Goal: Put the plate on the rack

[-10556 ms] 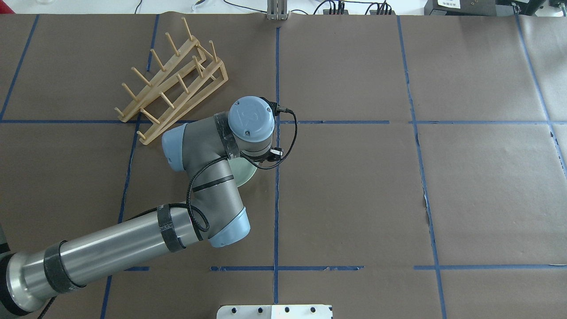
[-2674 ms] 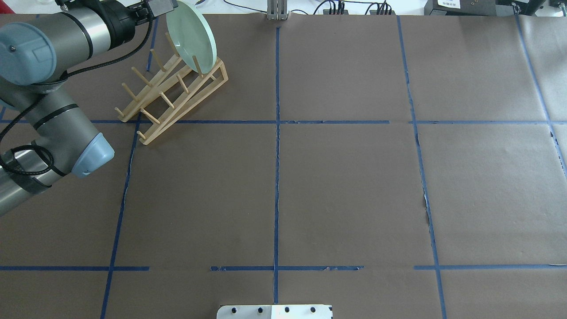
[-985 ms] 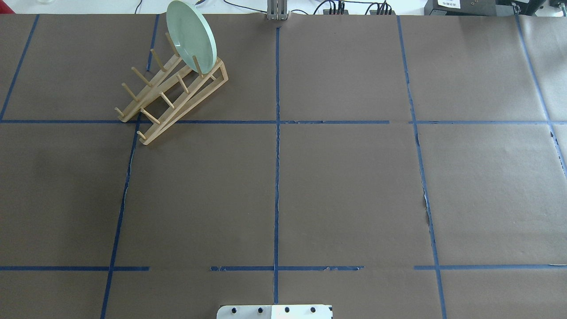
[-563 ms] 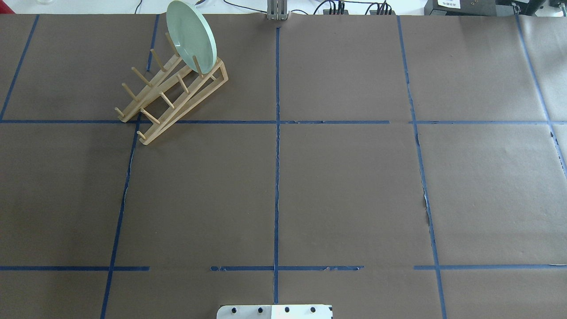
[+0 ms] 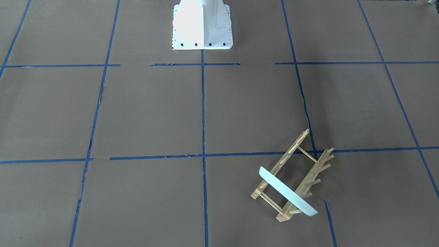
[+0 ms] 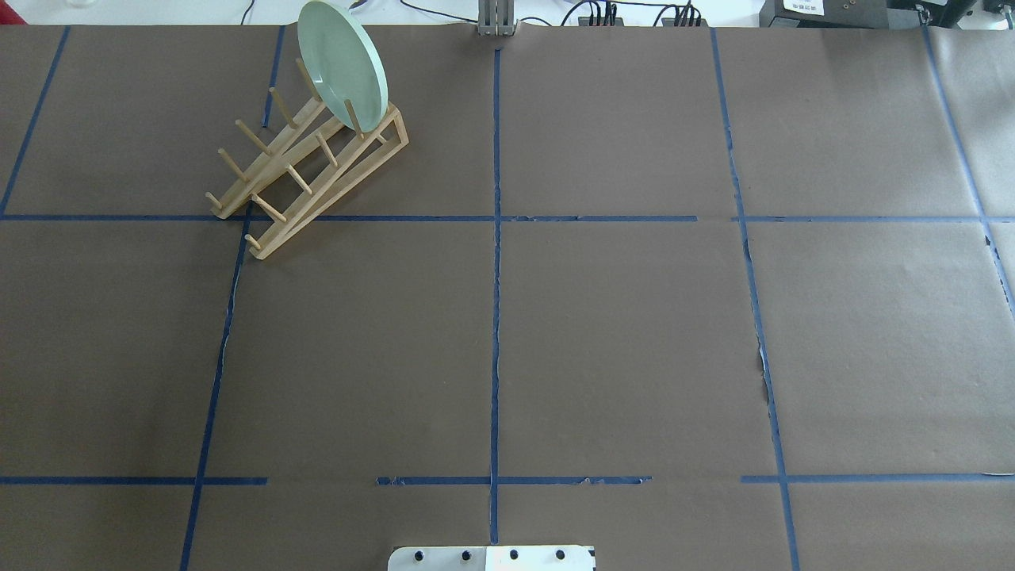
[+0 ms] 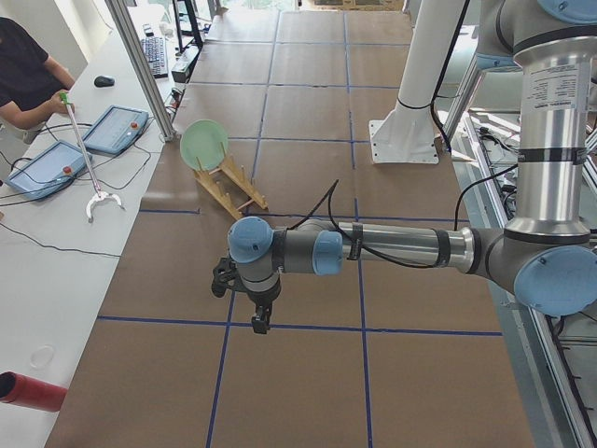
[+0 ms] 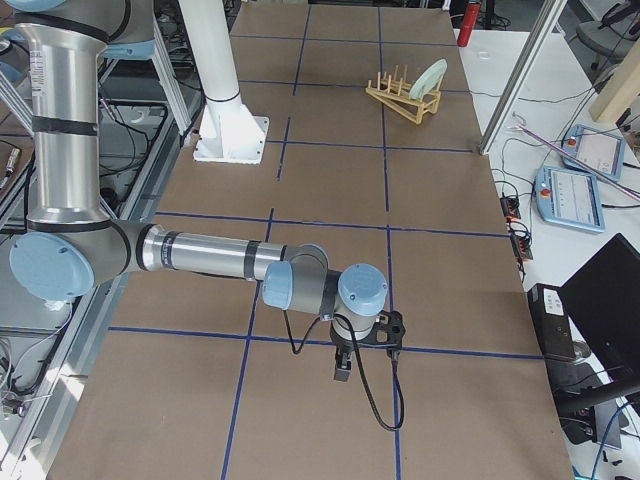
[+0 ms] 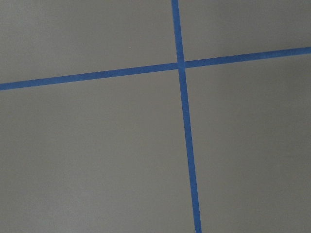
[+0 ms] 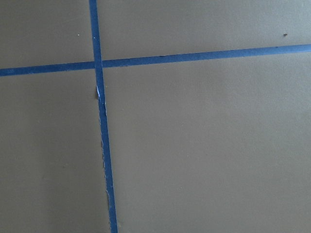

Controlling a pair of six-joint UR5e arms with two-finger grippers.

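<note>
The pale mint-green plate (image 6: 342,63) stands on edge, tilted, between the pegs at the far end of the light-wood rack (image 6: 305,166), at the far left of the table. Both also show in the front-facing view, the plate (image 5: 288,192) in the rack (image 5: 284,159), and in the side views (image 7: 203,143) (image 8: 432,75). My left gripper (image 7: 261,323) hovers high over the paper well away from the rack. My right gripper (image 8: 343,371) hovers over the table's other end. I cannot tell whether either is open or shut. Both wrist views show only paper and blue tape.
The white robot base (image 6: 492,557) sits at the near edge. Blue tape lines (image 6: 496,238) grid the brown paper. A person (image 7: 23,75) sits at a side table with tablets (image 7: 117,128) and a grabber tool (image 7: 93,182). A red cylinder (image 7: 28,392) lies beside the table.
My left arm carried the plate from the table's middle to the rack, let it go and left the overhead view. In the last second only my left arm has moved, slowly.
</note>
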